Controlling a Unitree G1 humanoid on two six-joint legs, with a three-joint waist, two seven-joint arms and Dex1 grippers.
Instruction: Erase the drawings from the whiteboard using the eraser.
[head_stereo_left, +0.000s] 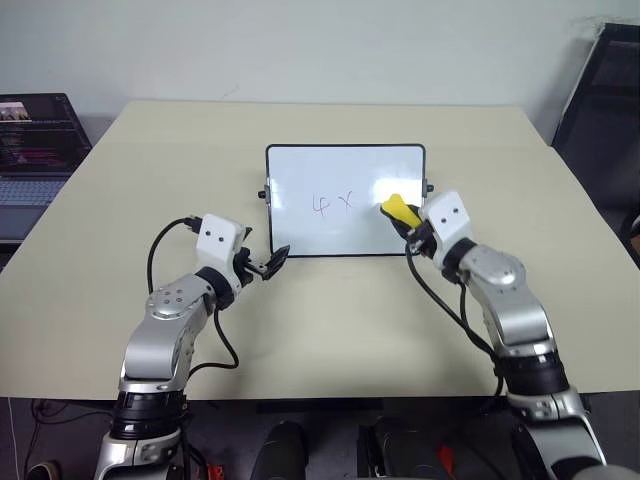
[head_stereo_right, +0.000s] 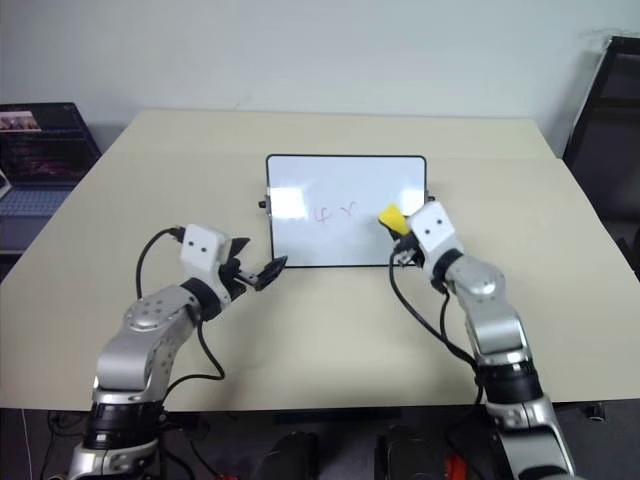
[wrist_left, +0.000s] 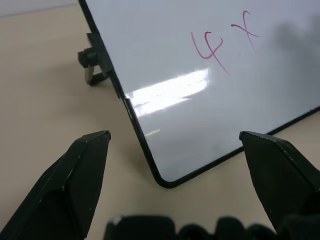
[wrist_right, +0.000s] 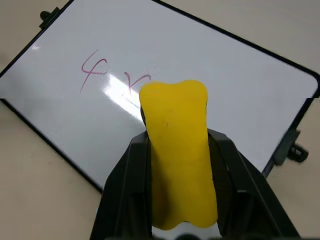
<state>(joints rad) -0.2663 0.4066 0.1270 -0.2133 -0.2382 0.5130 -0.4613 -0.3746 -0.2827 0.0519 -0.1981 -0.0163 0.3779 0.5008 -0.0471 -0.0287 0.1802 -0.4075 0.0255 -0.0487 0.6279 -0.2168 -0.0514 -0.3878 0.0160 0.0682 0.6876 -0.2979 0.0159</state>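
The whiteboard (head_stereo_left: 345, 175) stands tilted in the middle of the beige table, black-framed with small side knobs. The drawings (head_stereo_left: 332, 204) are thin red marks like "4 x" near its centre, seen closer in the left wrist view as red strokes (wrist_left: 210, 47). My right gripper (wrist_right: 180, 142) is shut on the yellow eraser (head_stereo_left: 400, 210), which sits over the board's right part, just right of the marks; I cannot tell whether it touches the surface. My left gripper (head_stereo_left: 272, 262) is open at the board's near left corner (wrist_left: 162, 180), with the corner between its fingers (wrist_left: 80, 170) but not gripped.
A laptop (head_stereo_left: 35, 140) stands off the table's far left corner. A black chair (head_stereo_left: 600, 90) is at the far right. The table (head_stereo_left: 330, 320) has bare surface between the board and its front edge.
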